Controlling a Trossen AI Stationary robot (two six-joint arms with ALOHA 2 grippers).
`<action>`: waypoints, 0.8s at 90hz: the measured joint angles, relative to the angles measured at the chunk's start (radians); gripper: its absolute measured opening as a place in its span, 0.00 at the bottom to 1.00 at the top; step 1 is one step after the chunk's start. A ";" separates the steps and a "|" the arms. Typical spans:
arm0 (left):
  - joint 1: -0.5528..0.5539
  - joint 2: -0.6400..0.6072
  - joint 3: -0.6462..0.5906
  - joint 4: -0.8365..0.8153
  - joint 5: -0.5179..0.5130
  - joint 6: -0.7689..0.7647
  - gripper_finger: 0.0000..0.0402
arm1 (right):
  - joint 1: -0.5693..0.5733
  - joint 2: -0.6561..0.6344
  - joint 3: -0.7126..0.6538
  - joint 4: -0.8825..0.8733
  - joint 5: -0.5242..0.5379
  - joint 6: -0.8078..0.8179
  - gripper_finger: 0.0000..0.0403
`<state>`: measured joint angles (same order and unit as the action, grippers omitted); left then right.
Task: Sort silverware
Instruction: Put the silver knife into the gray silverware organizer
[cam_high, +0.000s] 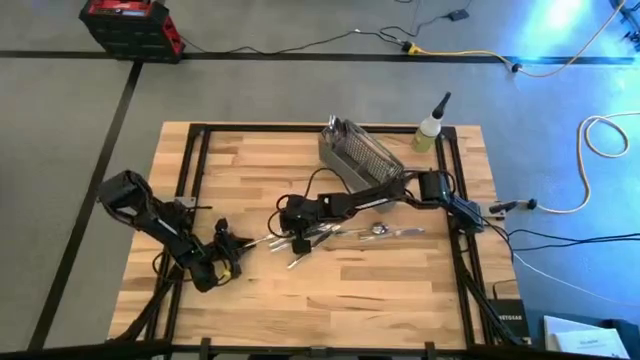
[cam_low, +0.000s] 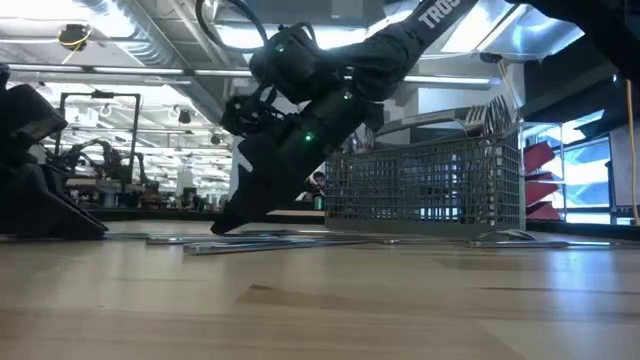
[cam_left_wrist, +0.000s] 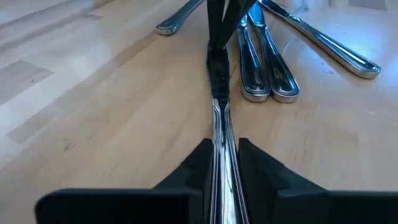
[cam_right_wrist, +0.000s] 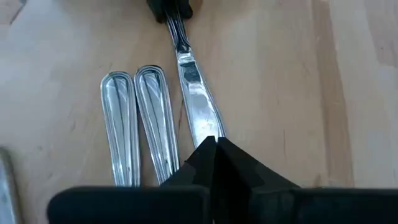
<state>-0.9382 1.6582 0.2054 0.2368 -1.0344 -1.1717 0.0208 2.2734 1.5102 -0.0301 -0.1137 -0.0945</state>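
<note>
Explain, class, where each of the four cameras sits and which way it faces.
High: overhead, looking down on table, both arms, mesh basket.
Low: tabletop level, facing the basket and the room; an arm comes from above.
Left wrist: looks past left gripper, shut on a knife.
Right wrist: looks past right gripper, shut empty over that knife's blade.
Both wrist views share this knife.

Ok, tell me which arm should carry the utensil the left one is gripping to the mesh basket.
Right. Only the left gripper has jaws shut on one utensil, but the mesh basket stands on the right arm's side, so the left should probably hand it over.
</note>
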 joint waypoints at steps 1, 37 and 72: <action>0.000 0.000 0.000 0.000 0.000 -0.003 0.11 | 0.001 -0.002 0.000 0.000 -0.005 0.002 0.00; 0.000 0.001 0.004 0.004 -0.017 -0.151 0.11 | 0.088 -0.115 0.000 0.005 0.066 -0.153 0.19; 0.000 0.001 0.003 0.053 -0.016 -0.154 0.12 | 0.161 -0.113 0.000 0.007 0.358 -0.605 0.30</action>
<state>-0.9379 1.6587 0.2085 0.2895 -1.0504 -1.3253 0.1820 2.1601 1.5105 -0.0228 0.2445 -0.6990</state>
